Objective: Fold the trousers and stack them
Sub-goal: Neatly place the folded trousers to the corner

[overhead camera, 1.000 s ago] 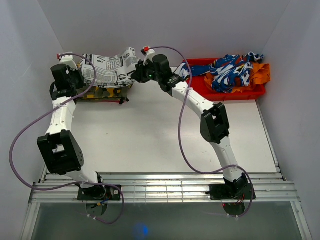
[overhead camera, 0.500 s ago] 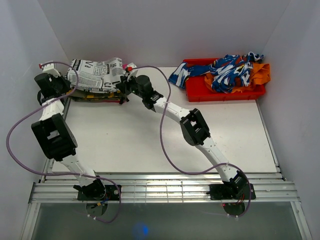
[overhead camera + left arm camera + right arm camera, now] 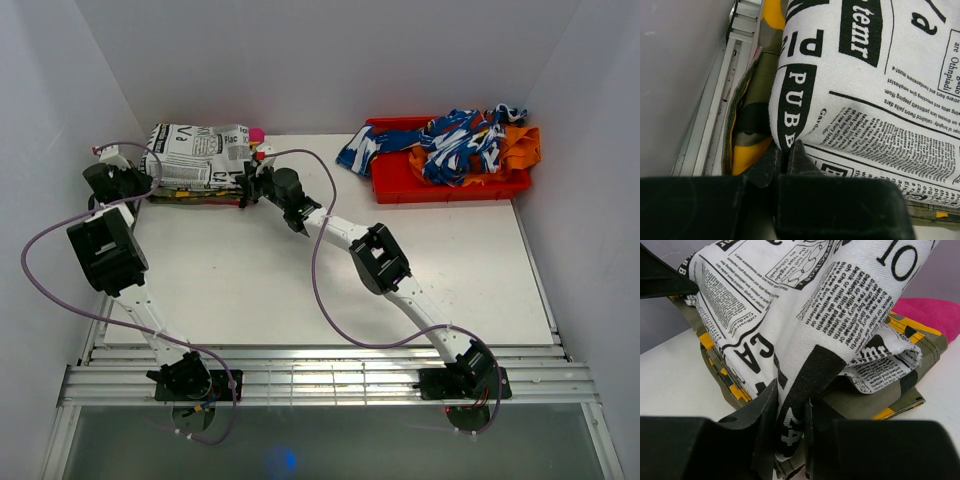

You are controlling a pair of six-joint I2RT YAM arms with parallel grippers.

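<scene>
- Presently the trousers (image 3: 195,152), white cloth printed with black newspaper text, lie as a folded bundle at the far-left corner of the bench (image 3: 300,270).
- Beneath them sits a folded yellow-green camouflage garment (image 3: 200,196); the trousers rest on top of it, and its edges show along the near side of the bundle.
- Left gripper (image 3: 140,183): positioned at the left end of the bundle, close to the left edge of the bench. In the left wrist view its fingers (image 3: 797,157) are drawn together to a narrow slit, their tips against the rounded fold of the trousers (image 3: 865,75), with the cloth edge nipped between them.
- Camouflage garment (image 3: 752,100), left wrist view: lies directly under that fold.
- Right gripper (image 3: 245,185): positioned at the right end of the bundle. In the right wrist view its fingers (image 3: 762,405) are clamped tight on a hanging pleat of the trousers (image 3: 805,315); cloth fills the gap between them.
- A pink item (image 3: 257,133) shows just behind the right end of the bundle; what it is cannot be told.
- A red bin (image 3: 400,185) stands at the far-right corner, well apart from the bundle.
- It holds a blue-and-white garment (image 3: 455,140), which spills over the bin's left wall, and an orange garment (image 3: 520,145) at its right end.
</scene>
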